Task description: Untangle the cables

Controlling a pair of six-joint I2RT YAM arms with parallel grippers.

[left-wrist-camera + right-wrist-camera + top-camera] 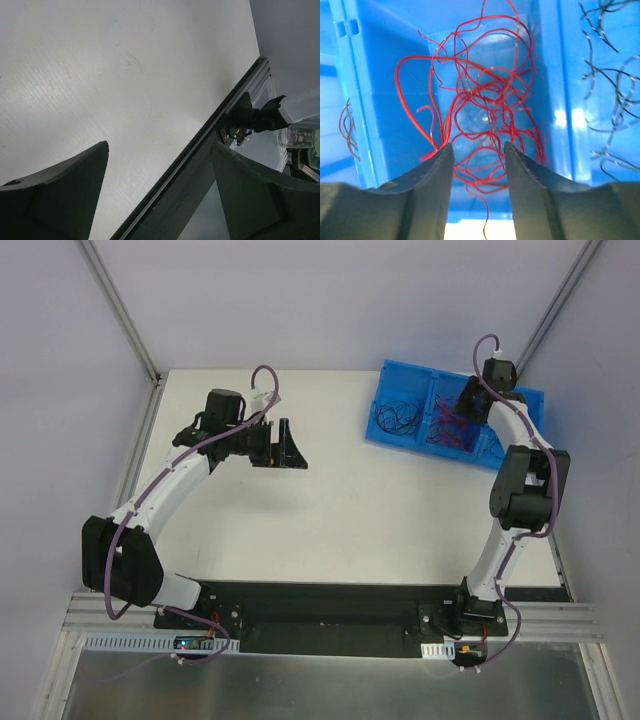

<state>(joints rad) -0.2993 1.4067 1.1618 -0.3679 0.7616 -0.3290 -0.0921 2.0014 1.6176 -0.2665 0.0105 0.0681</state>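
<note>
- The right gripper hangs low over the middle compartment of the blue plastic tray. Its jaws are apart, and the tangle of thin red wires lies under and between them.
- The curly black wires lie in the neighbouring compartment.
- The left gripper is wide apart and empty over the white table.
- The step looks like sorting by colour; the next move probably calls for backing away without snagging strands.

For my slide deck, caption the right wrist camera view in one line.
Right gripper, jaws parted, over tangled red cables in a blue bin, black cables in the neighbouring compartment.
</note>
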